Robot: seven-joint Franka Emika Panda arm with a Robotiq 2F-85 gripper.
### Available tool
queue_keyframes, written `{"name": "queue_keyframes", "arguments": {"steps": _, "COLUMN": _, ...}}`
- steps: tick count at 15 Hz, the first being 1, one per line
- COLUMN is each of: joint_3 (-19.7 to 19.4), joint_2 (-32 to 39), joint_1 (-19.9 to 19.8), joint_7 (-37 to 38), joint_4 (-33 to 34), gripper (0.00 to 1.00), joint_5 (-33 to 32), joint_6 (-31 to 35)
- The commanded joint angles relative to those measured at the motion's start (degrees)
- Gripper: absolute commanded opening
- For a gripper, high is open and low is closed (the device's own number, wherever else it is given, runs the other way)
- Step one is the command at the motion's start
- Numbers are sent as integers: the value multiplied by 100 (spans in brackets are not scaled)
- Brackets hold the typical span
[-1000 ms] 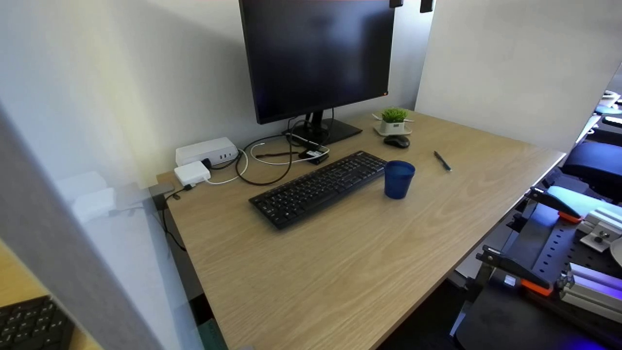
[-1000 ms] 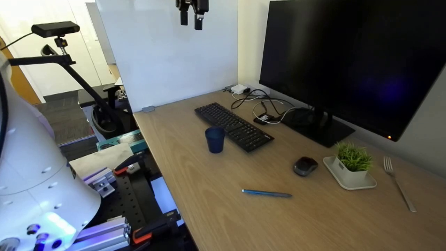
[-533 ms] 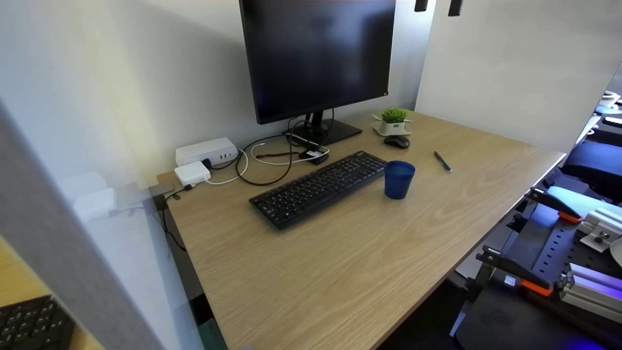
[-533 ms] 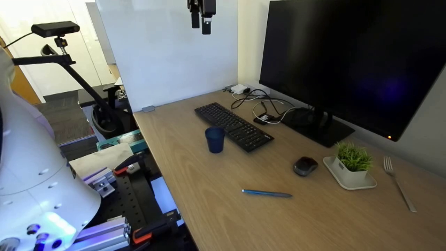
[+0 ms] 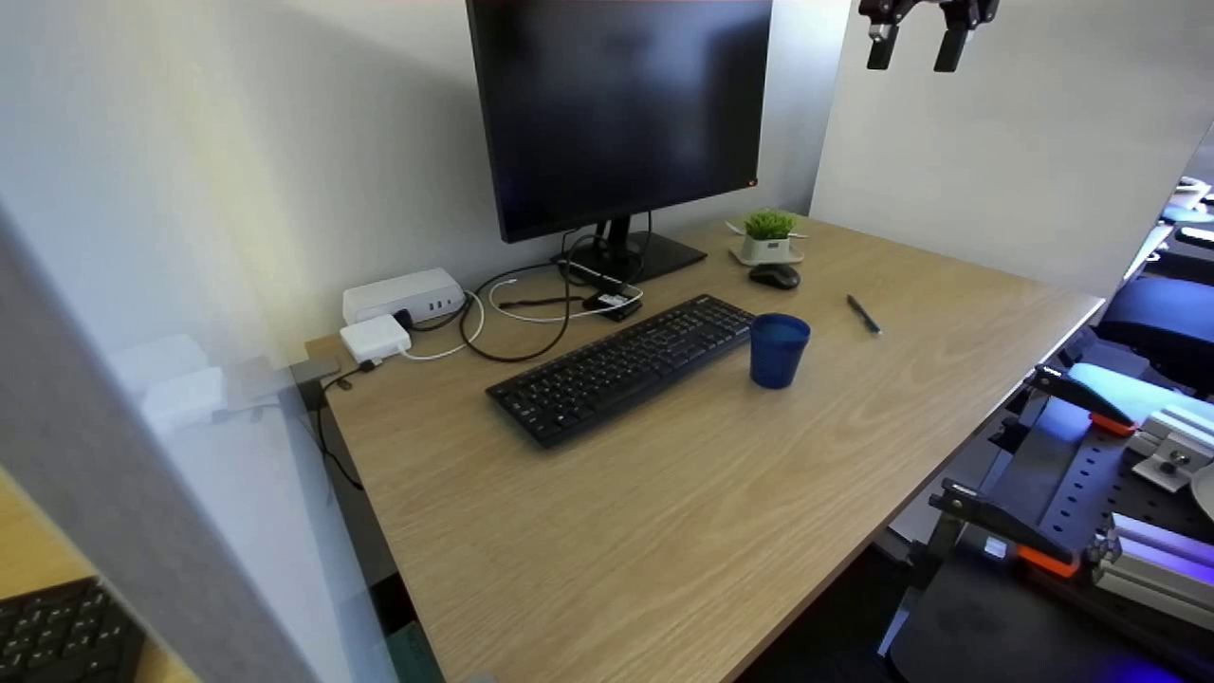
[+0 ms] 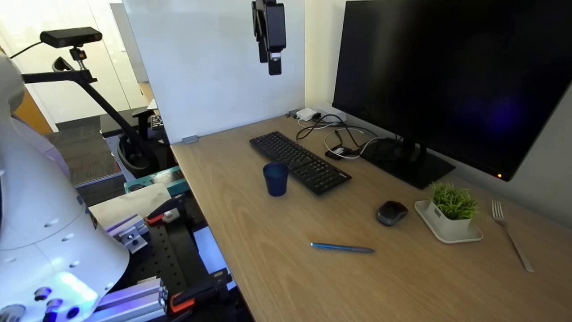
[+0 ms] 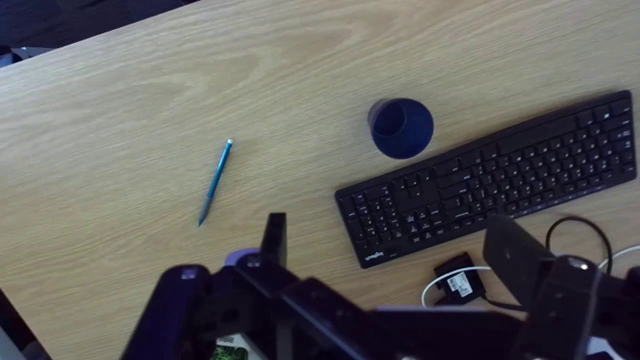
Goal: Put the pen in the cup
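The pen is slim and blue with a dark grey tip. It lies flat on the desk in both exterior views (image 5: 863, 315) (image 6: 342, 247), and at left in the wrist view (image 7: 215, 182). The dark-blue cup stands upright, apart from the pen and close to the keyboard, in both exterior views (image 5: 778, 356) (image 6: 276, 181) and in the wrist view (image 7: 405, 130). My gripper is high above the desk in both exterior views (image 5: 914, 62) (image 6: 269, 66). In the wrist view (image 7: 387, 225) its fingers are wide apart with nothing between them.
A black keyboard (image 6: 304, 163) lies beside the cup. A mouse (image 6: 391, 213), a potted plant (image 6: 453, 203) on a white tray and a fork (image 6: 511, 235) lie beyond the pen. A large monitor (image 6: 447, 80) and loose cables (image 5: 517, 351) are at the back.
My gripper has come down and moved to the right in both exterior views, and it has turned somewhat. The pen and the cup have not moved.
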Motion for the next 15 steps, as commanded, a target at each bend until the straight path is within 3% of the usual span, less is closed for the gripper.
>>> {"name": "queue_keyframes", "arguments": {"steps": 1, "joint_3": -56, "joint_2": 17, "joint_1": -167, "joint_7": 17, "joint_4": -231, "gripper": 100, "joint_5": -75, "joint_6": 720}}
{"name": "queue_keyframes", "arguments": {"steps": 9, "joint_3": -83, "joint_2": 1125, "joint_1": -248, "joint_7": 460, "joint_4": -745, "gripper": 100, "joint_5": 1, "joint_6": 2756}}
{"name": "queue_keyframes", "arguments": {"steps": 15, "joint_3": -304, "joint_2": 1565, "joint_1": -514, "joint_7": 714, "joint_4": -831, "gripper": 100, "joint_5": -52, "joint_6": 3265}}
